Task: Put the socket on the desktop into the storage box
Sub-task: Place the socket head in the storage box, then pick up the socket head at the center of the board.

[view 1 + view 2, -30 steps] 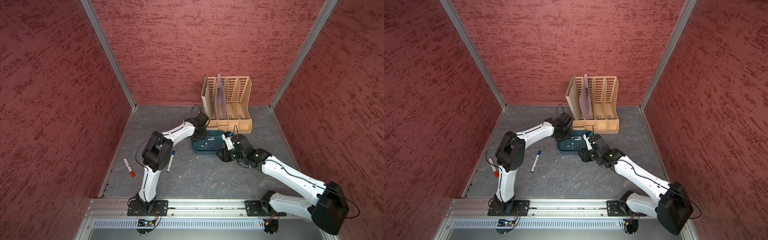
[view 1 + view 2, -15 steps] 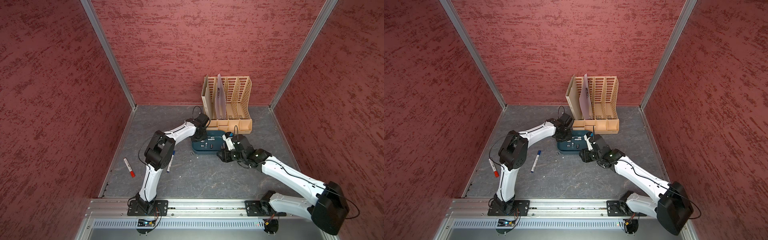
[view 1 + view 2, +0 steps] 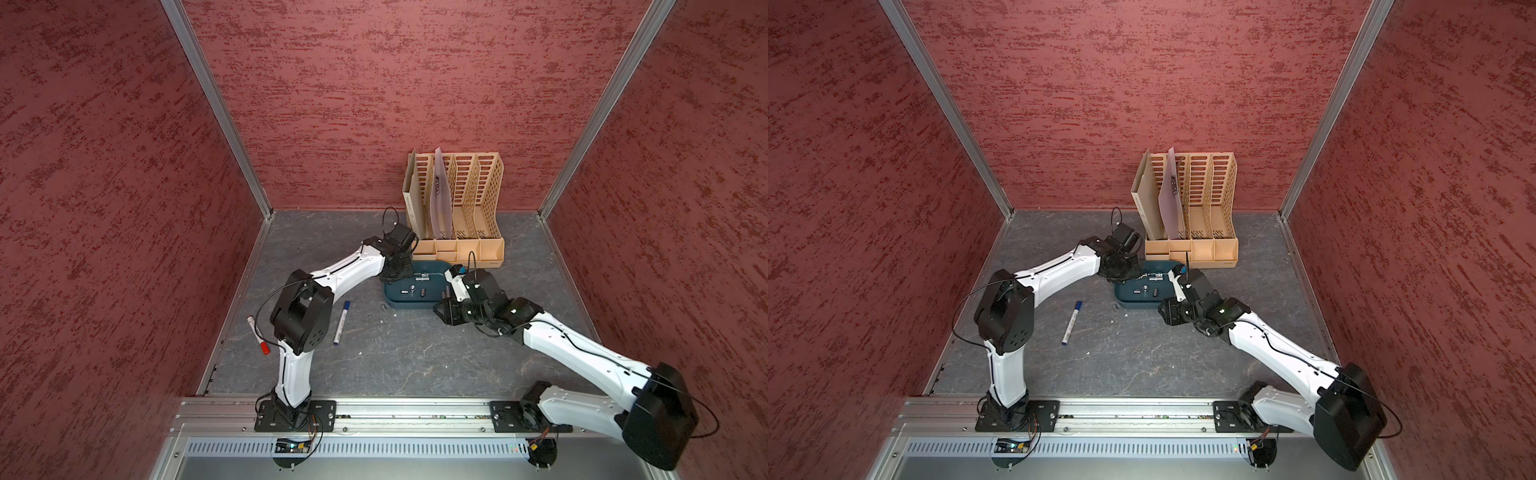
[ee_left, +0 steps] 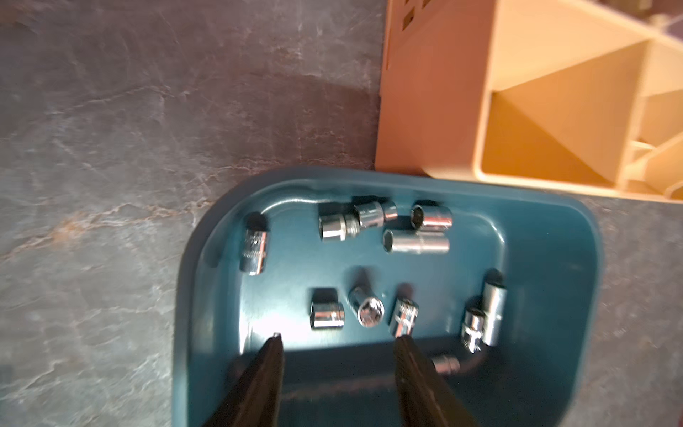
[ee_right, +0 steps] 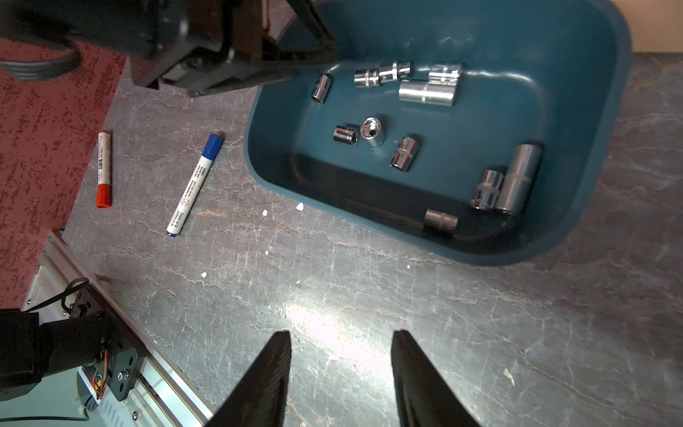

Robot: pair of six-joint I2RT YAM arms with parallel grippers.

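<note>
Notes left pincer (image 4: 339, 335) spread, empty, over box (image 4: 207, 236) with sockets (image 4: 327, 314) lying just ahead; right pincer (image 5: 342, 332) spread, empty, beside box, farther off.

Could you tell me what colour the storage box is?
The storage box is dark teal; right wrist view shows best.

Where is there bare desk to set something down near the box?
Widest free patch: desk between the box, the blue marker and the rail. Also bare: the back strip left of the rack. Crowded: the box floor, scattered with sockets, left end effector over it; the rack stands right behind it.
</note>
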